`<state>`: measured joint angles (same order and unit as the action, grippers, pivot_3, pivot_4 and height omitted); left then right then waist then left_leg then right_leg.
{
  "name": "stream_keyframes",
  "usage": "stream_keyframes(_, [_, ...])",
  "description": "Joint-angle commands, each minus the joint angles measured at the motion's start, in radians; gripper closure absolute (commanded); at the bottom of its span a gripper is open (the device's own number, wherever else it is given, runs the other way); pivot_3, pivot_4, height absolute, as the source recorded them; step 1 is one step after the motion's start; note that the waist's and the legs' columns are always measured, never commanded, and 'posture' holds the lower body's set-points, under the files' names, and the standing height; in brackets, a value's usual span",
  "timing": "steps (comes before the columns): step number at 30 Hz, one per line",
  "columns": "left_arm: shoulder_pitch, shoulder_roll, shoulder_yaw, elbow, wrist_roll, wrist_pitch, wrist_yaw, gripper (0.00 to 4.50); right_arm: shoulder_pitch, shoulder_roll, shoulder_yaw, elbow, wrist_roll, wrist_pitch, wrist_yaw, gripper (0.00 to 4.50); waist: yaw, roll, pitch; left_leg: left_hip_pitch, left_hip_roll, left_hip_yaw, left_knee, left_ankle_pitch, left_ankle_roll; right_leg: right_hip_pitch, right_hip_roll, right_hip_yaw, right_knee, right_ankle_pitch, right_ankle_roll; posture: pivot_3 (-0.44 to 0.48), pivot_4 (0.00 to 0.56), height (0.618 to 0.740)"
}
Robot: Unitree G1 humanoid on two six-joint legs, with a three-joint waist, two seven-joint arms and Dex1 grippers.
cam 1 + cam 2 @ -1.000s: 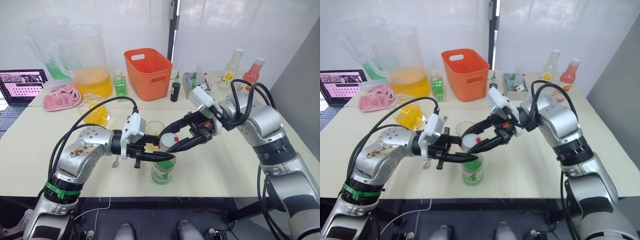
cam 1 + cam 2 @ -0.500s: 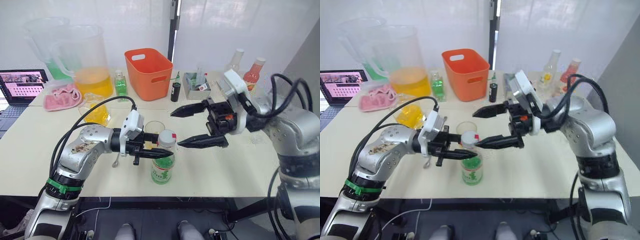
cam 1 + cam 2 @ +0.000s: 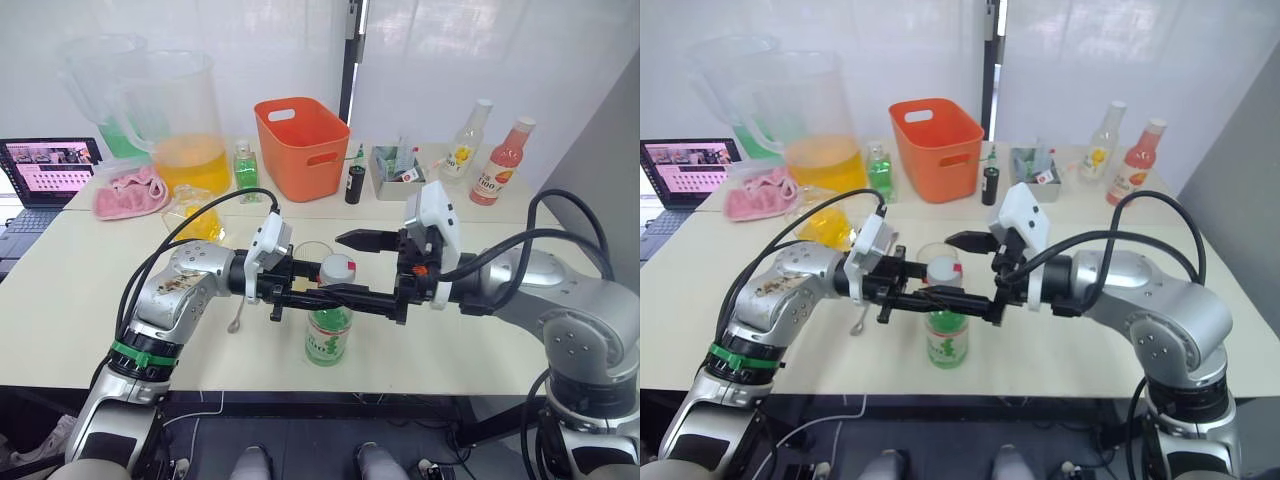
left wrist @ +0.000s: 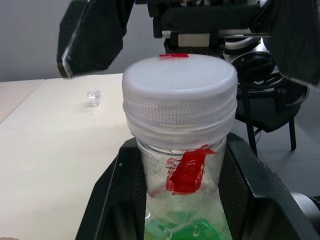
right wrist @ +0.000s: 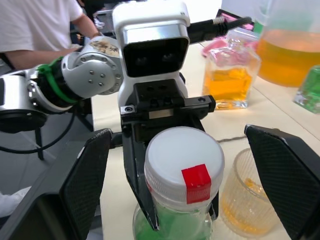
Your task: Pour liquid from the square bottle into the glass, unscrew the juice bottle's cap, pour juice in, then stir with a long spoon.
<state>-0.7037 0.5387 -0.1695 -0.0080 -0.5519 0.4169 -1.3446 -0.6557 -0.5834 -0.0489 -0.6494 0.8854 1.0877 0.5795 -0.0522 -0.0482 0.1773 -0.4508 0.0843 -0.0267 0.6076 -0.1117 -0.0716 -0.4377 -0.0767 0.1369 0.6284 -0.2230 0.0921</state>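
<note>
Left wrist view: the juice bottle (image 4: pixel 182 200), standing on the desk (image 3: pixel 480 330) just in front of the glass (image 3: pixel 308 256), is clamped at its neck by the left pincer (image 3: pixel 325 300), while the right pincer (image 3: pixel 352 268) is held wide apart around the cap (image 4: pixel 180 92).

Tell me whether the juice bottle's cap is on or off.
On. The cap sits on the juice bottle, between the right gripper's open jaws.

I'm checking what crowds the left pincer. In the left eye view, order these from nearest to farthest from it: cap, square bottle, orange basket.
1. Cap, just above the left pincer.
2. Square bottle, behind on the robot's left.
3. Orange basket, at the back.
</note>
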Motion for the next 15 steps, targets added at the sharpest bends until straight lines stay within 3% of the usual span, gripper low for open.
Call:
stream_keyframes(1, [-0.030, -0.013, -0.005, 0.037, 0.036, -0.033, -0.005, 3.09, 0.004, 0.016, -0.019, -0.055, 0.017, 0.018, -0.094, 0.00, 0.003, 0.000, 0.000, 0.000, 0.000, 0.000, 0.000, 0.000, 0.000, 0.000, 0.000, 0.000, 0.000, 0.000, 0.000, 0.000, 0.150, 0.722])
stream_keyframes(8, [-0.036, -0.023, -0.006, 0.064, 0.049, -0.051, -0.029, 3.09, 0.020, 0.053, -0.012, -0.080, 0.046, 0.034, -0.183, 0.00, 0.007, 0.000, 0.000, 0.000, 0.000, 0.000, 0.000, 0.000, 0.000, 0.000, 0.000, 0.000, -0.001, 0.000, 0.000, 0.000, 0.150, 0.722])
stream_keyframes(11, [-0.037, -0.026, -0.007, 0.074, 0.053, -0.059, -0.034, 3.09, 0.025, 0.055, -0.012, -0.084, 0.065, 0.030, -0.200, 0.76, 0.008, 0.000, 0.000, 0.000, 0.000, 0.000, 0.000, 0.000, 0.000, 0.000, 0.000, 0.000, -0.001, 0.000, 0.000, 0.000, 0.150, 0.722])
stream_keyframes(15, [-0.033, -0.027, -0.007, 0.072, 0.055, -0.061, -0.033, 3.09, 0.036, 0.049, -0.010, -0.088, 0.097, 0.019, -0.190, 2.12, 0.008, 0.000, 0.000, 0.000, 0.000, 0.000, 0.000, 0.000, 0.000, 0.001, 0.000, 0.000, -0.001, 0.000, 0.000, 0.000, 0.150, 0.722])
